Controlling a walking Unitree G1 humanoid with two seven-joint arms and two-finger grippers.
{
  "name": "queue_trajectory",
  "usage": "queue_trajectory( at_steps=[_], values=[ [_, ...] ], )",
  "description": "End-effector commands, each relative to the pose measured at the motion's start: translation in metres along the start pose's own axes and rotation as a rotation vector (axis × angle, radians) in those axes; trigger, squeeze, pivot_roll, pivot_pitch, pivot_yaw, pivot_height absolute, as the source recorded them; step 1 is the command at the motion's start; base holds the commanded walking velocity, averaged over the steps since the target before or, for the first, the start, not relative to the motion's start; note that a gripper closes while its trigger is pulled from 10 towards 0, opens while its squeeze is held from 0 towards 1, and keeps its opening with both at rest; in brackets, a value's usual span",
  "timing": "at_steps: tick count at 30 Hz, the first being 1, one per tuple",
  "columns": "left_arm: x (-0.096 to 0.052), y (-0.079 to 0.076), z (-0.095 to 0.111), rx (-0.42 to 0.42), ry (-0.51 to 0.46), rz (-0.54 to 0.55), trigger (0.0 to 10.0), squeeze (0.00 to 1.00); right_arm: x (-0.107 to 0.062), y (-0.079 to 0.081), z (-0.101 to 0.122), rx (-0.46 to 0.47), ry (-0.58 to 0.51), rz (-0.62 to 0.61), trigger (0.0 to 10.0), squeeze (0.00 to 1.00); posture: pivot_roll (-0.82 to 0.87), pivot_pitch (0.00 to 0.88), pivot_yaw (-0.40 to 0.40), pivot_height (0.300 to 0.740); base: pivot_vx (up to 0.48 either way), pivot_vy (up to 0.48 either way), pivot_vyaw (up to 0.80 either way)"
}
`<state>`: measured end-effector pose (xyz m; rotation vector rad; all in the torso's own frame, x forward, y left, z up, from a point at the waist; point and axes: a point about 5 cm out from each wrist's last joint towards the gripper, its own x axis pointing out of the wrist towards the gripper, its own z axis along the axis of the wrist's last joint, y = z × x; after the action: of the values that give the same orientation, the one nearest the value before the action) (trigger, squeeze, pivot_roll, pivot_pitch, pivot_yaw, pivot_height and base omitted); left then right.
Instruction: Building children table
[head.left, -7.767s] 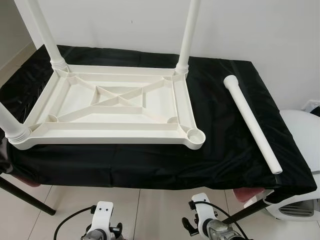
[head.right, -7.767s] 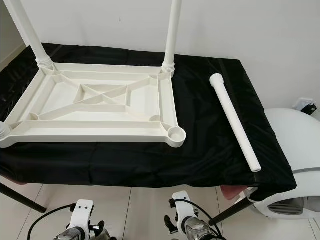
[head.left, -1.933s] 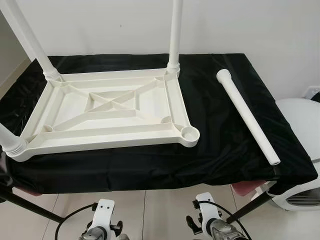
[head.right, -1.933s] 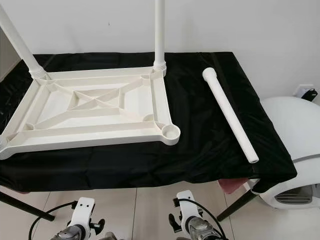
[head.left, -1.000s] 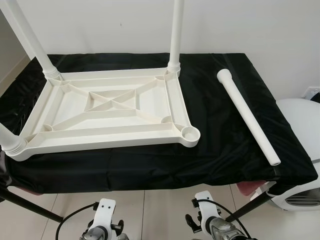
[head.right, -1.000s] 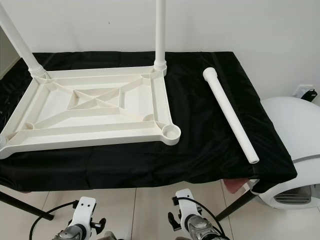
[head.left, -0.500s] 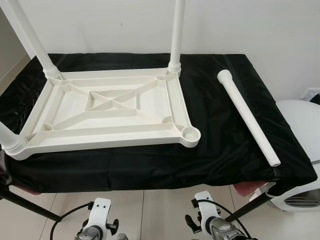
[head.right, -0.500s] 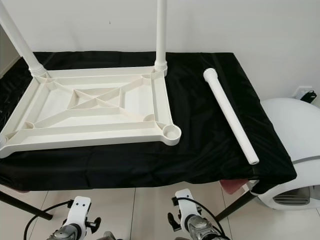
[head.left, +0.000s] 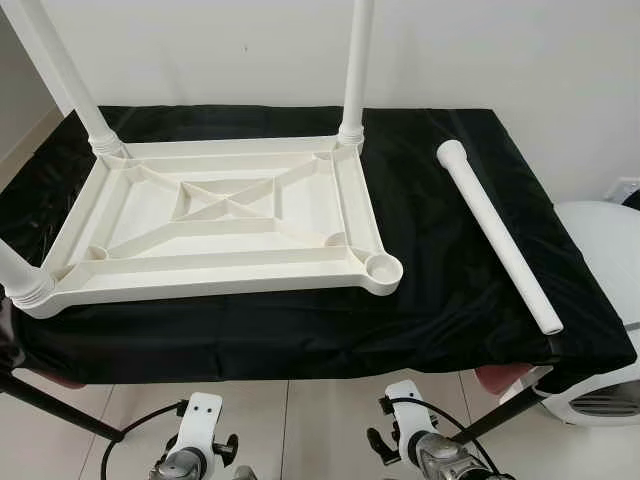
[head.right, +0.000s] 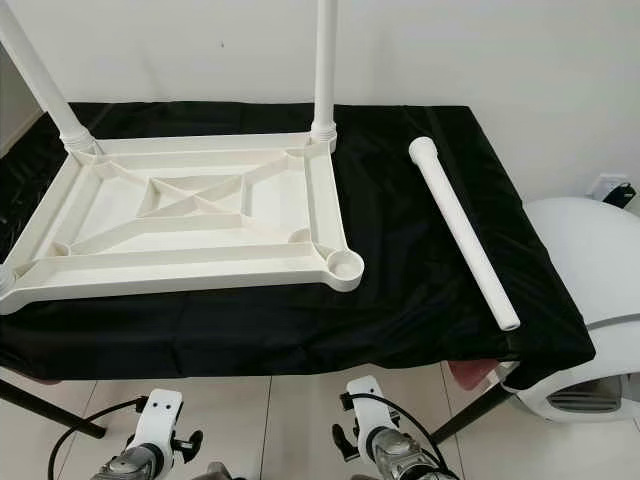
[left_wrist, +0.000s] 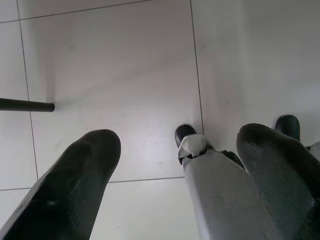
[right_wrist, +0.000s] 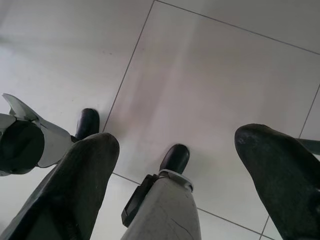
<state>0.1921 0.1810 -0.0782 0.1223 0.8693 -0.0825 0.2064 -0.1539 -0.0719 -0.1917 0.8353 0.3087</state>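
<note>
Left eye view crops three table legs (head.left: 357, 60) overhead.

Both arms hang low, left hand (left_wrist: 175, 180) and right hand (right_wrist: 175, 175) spread wide.

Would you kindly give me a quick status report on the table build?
Left gripper and right gripper open, hanging over floor tiles. Upturned tabletop has three legs fitted; near-right socket empty. Loose leg lies to its right on black cloth. Nothing in the way.
</note>
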Motion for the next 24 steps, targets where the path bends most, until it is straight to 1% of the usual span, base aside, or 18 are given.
queue_trajectory(
  at_steps=[1,9,16,17,18,19,20,21,24],
  values=[
    [-0.0004,-0.0027,-0.0005,-0.003,-0.001,-0.073,10.0,0.0,-0.0001,0.0051,-0.0036,-0.009,0.013,0.018,10.0,0.0,0.01,0.0,0.046,0.74,0.0,0.0,0.0],
    [-0.0016,-0.0019,-0.0036,-0.005,-0.005,-0.07,10.0,0.0,-0.0008,0.0094,-0.0086,-0.012,0.028,0.029,10.0,0.0,0.05,0.0,0.027,0.74,0.0,0.0,0.0],
    [-0.0015,-0.0024,-0.0041,-0.025,0.0,-0.059,10.0,0.0,0.0004,0.0113,-0.0059,-0.019,0.027,0.039,10.0,0.0,0.06,0.0,0.009,0.74,0.0,0.0,0.0],
    [-0.0013,-0.0029,-0.0035,-0.032,-0.003,-0.061,10.0,0.0,0.0005,0.0113,-0.0053,-0.015,0.024,0.043,10.0,0.78,0.06,0.0,0.006,0.74,0.0,0.0,0.0],
    [-0.0012,-0.0032,-0.0032,-0.038,-0.005,-0.061,10.0,0.0,0.0006,0.0113,-0.0049,-0.011,0.023,0.046,10.0,0.78,0.06,0.0,0.001,0.74,0.0,0.0,0.0],
    [-0.001,-0.0037,-0.0021,-0.044,-0.01,-0.061,10.0,0.82,0.0006,0.0115,-0.0042,0.003,0.018,0.055,10.0,1.0,0.06,0.0,0.0,0.74,0.0,0.0,0.0],
    [-0.001,-0.0037,-0.0021,-0.044,-0.01,-0.061,10.0,0.82,0.0006,0.0115,-0.0042,0.003,0.018,0.055,10.0,1.0,0.06,0.0,0.0,0.74,0.0,0.0,0.0],
    [-0.0008,-0.0043,-0.0011,-0.053,-0.017,-0.062,10.0,1.0,0.0006,0.011,-0.0043,-0.003,0.02,0.051,10.0,1.0,0.06,0.0,-0.005,0.74,0.0,0.0,0.0],
    [-0.0007,-0.0048,-0.0004,-0.06,-0.022,-0.064,10.0,1.0,0.0005,0.0105,-0.0044,-0.009,0.021,0.047,10.0,1.0,0.06,0.0,-0.005,0.74,0.0,0.0,0.0]
  ],
)
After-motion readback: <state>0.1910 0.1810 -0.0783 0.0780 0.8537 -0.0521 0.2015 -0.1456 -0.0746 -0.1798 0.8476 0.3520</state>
